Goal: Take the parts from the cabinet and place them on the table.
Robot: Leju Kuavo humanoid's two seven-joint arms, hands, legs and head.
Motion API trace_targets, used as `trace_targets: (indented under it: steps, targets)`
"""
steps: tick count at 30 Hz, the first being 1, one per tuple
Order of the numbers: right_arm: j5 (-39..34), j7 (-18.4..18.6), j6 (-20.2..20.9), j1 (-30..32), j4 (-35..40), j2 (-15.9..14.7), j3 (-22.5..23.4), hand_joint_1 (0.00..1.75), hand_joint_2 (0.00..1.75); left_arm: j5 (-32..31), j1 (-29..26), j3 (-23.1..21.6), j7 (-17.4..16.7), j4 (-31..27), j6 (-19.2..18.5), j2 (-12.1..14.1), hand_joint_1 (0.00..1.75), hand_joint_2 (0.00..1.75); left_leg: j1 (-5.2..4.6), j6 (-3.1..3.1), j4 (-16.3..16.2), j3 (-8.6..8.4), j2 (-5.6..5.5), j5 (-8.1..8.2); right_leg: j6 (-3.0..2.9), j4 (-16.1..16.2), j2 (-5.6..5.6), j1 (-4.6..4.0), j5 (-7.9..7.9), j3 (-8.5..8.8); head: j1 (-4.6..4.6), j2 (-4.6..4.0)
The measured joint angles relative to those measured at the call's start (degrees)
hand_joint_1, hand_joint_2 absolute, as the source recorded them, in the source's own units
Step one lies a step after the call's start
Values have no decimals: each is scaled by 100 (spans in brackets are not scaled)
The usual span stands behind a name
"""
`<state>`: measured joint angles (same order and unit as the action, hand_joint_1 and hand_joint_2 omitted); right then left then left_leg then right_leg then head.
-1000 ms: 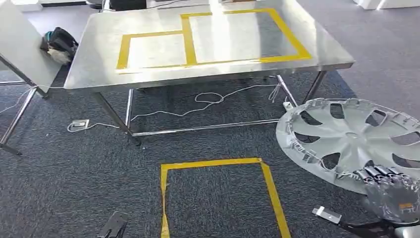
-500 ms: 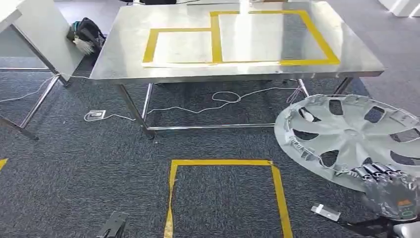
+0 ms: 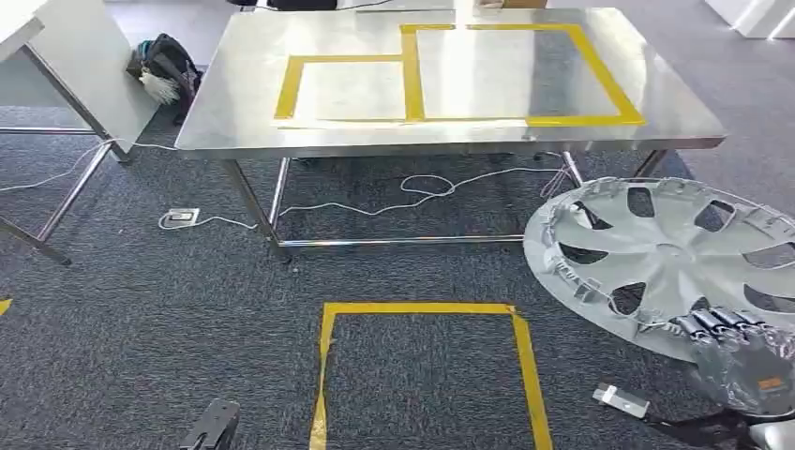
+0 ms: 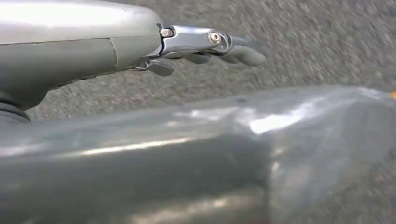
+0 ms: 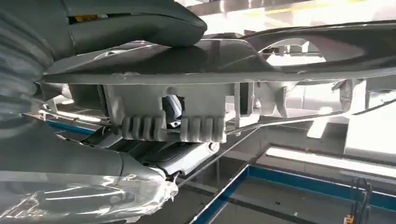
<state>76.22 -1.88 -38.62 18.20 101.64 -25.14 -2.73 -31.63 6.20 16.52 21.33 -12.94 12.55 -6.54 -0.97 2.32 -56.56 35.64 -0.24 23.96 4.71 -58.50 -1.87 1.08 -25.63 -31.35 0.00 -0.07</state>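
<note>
- As the whole head view has slid only a little since a second ago, I judge the camera is settling square to the steel table (image 3: 450, 141); carrying is nearly over and placing comes next.
- My right hand (image 3: 741, 361) grips the wheel cover (image 3: 670, 258) by its near rim at four o'clock, fingers over, thumb under, held short of the table.
- My left hand (image 4: 205, 46) hangs over carpet, fingers extended, holding nothing.

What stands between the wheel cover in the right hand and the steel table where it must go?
Nothing visible does. The right hand holds the wheel cover by its rim, and only open carpet lies between it and the table, whose taped top looks bare.
</note>
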Motion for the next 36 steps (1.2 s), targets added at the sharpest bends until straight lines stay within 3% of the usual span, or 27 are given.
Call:
trace_targets:
  steps: [1,3,6,7,8,10,11,12,13,15,16,17,18,19,20,21,26,27,28,29,30,31,32,33,34,35,36]
  targets:
    - [-15,-4,0,7,7,0,2,175,175,0,6,0,22,0,-61,13,0,0,5,18,97,-89,-21,69,51,-4,-6,15,57,39,4,0]
    - [-37,-35,0,-12,4,0,11,175,175,-2,12,0,75,-2,-178,14,0,0,41,67,209,-324,-59,41,35,-213,104,23,-102,-99,11,-4]
    - [-42,-40,0,-14,-9,0,26,175,175,-39,25,-7,98,-2,-230,33,0,0,66,63,203,-391,-61,82,24,-1373,191,38,-660,-786,48,-2]
    - [-44,-39,0,-11,-13,0,24,175,175,-42,16,-7,98,-2,-236,31,0,0,84,28,200,-419,-66,108,61,-1606,189,57,-700,-967,48,-2]
    - [-44,-40,0,2,-20,0,24,175,175,-42,9,-9,98,-2,-239,29,0,0,120,-20,194,-461,-79,142,82,-1551,187,90,-593,-1002,48,-2]
    - [-46,-42,0,32,-29,0,24,175,175,-39,3,-9,98,-2,-247,20,0,0,243,-162,139,-564,-111,252,151,-764,184,195,-93,-692,50,-2]
    - [-46,-42,0,39,-29,0,24,175,175,-35,4,-9,98,-2,-247,20,0,0,305,-240,69,-603,-124,339,289,-277,187,283,156,-475,50,-2]
    - [-50,-40,2,33,-45,4,20,175,175,-35,5,-9,98,-2,-247,44,0,0,305,-339,-13,-609,-123,424,468,-116,240,306,120,-412,85,-2]
    - [-50,-37,2,29,-57,11,11,175,175,-35,17,-9,98,-2,-243,86,0,0,312,-370,-111,-591,-130,507,222,-101,263,261,-171,-432,151,-2]
    - [-50,-35,2,56,-57,9,20,175,175,-35,12,-9,101,-4,-236,70,0,0,316,-435,-90,-639,-122,596,86,-209,271,284,-143,-384,114,-2]
    - [-48,-37,2,71,-57,9,20,175,175,-35,14,-9,101,-2,-232,66,0,0,316,-471,-115,-665,-121,554,34,-230,278,285,-179,-344,103,-2]
    - [-39,-35,2,113,-57,9,20,175,175,-33,44,-11,103,-4,-225,64,0,0,314,-511,-325,-569,-112,369,-20,-223,299,271,-219,-275,70,-2]
    - [-28,-13,0,139,-55,9,24,175,175,-17,58,-11,105,-4,-212,64,0,0,307,-509,-729,-313,-54,138,-56,-198,263,260,-260,-198,81,-2]
    - [-11,4,0,150,-55,9,33,175,175,0,62,-11,107,-4,-204,64,0,0,294,-506,-1185,13,-21,70,-63,-145,247,247,-318,-113,66,-2]
    - [6,32,0,161,-55,9,44,175,175,9,52,-11,107,-4,-202,66,0,0,277,-494,-1584,350,-14,207,-86,-63,245,231,-368,8,59,-2]
    - [22,55,0,176,-55,9,46,175,175,18,20,-11,107,-4,-199,66,0,0,254,-466,-1817,618,-12,504,-104,25,243,218,-421,154,59,-2]
    - [28,63,0,182,-55,7,48,175,175,20,6,-11,107,-4,-199,66,0,0,240,-451,-1864,725,-11,687,-114,81,246,210,-450,244,61,-2]
    - [39,81,0,197,-55,7,48,175,175,26,-18,-11,107,-4,-199,66,0,0,215,-411,-1850,855,-12,967,-134,169,253,192,-501,411,55,-2]
    - [46,116,0,235,-57,7,48,175,175,65,-60,0,107,-4,-195,70,0,0,77,-177,-1153,962,-14,1073,-167,493,277,113,-709,1026,50,-2]
    - [68,146,2,256,-61,9,39,175,175,90,-152,26,107,2,-184,105,0,0,-149,111,55,922,-84,-975,-132,750,334,38,-950,1509,90,-7]
    - [81,157,2,259,-59,7,42,175,175,107,-192,37,107,2,-167,105,0,0,-210,115,319,834,-97,-957,-133,836,353,0,-1093,1634,64,-2]
    - [81,172,2,264,-28,0,48,175,175,127,-202,42,105,2,-158,81,0,0,-166,29,150,768,-125,-891,-203,1061,348,-39,-1244,1864,75,-2]
    - [83,181,2,303,13,-20,59,175,175,133,-158,48,107,-2,-134,86,0,0,-106,-43,154,687,-131,-826,-178,874,377,-60,-1075,2000,62,-2]
    - [83,205,2,288,24,-31,72,175,175,151,-83,52,107,-2,-123,79,0,0,-107,-55,106,562,-135,-730,-165,440,401,-58,-874,1776,83,-2]
    - [85,223,2,272,24,-29,74,175,175,177,-53,57,109,-4,-114,61,0,0,-98,-22,120,474,-142,-680,-97,-200,328,-48,-659,1447,101,0]
    - [85,223,0,272,24,-31,79,175,175,179,-25,61,109,-4,-114,64,0,0,-104,15,119,368,-138,-569,-54,-758,253,-59,-614,1060,79,-2]
    - [89,223,2,287,26,-30,81,175,175,181,-25,70,109,-4,-116,64,0,0,-107,52,121,257,-125,-460,-44,-1150,219,-83,-795,692,85,0]
